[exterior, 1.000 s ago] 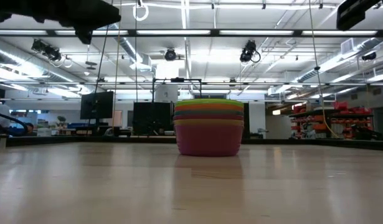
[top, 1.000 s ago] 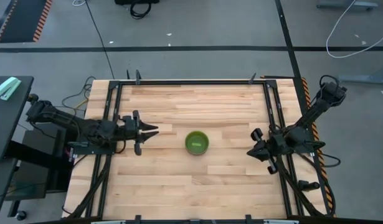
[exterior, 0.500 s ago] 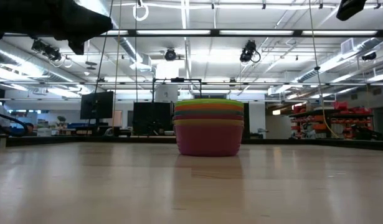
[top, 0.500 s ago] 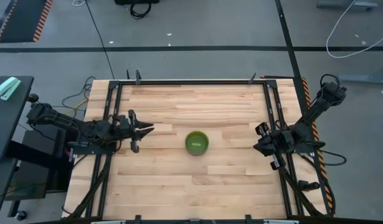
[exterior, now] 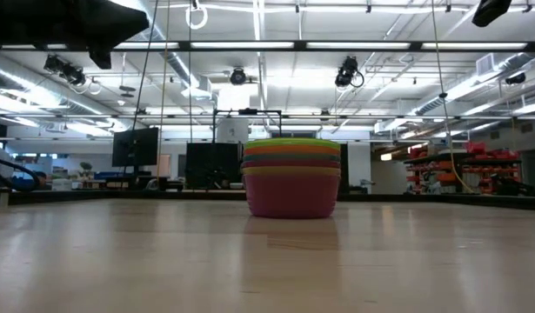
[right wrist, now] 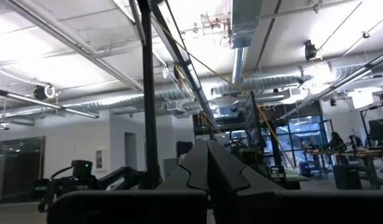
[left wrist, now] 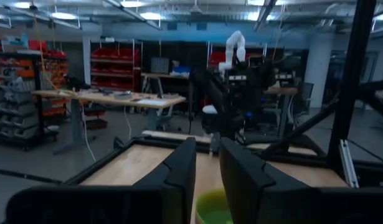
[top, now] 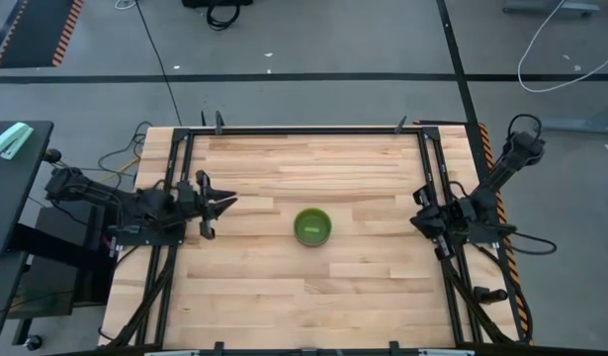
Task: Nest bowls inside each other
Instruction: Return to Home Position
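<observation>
The bowls stand nested in one stack (top: pixel 312 227) at the table's middle, green bowl uppermost. In the low view the stack (exterior: pixel 291 178) shows green, yellow, orange, purple and blue rims above the pink-red bowl (exterior: pixel 291 198), whose base rests on the wood. My left gripper (top: pixel 227 205) hovers mostly shut to the left of the stack, pointing at it; its wrist view shows the green rim (left wrist: pixel 213 208) between the fingers, farther off. My right gripper (top: pixel 418 221) is shut, over the right rail, well away from the stack.
Black rails (top: pixel 432 188) run along the table's left, right and far edges. Bare wood (top: pixel 313 297) lies all around the stack. In the low view both arms show only as dark shapes at the upper corners (exterior: pixel 67 22).
Both arms have drawn away from the stack: the left gripper toward the table's left edge, the right gripper toward the right edge and slightly toward the far edge. The stack of bowls has stayed where it was.
</observation>
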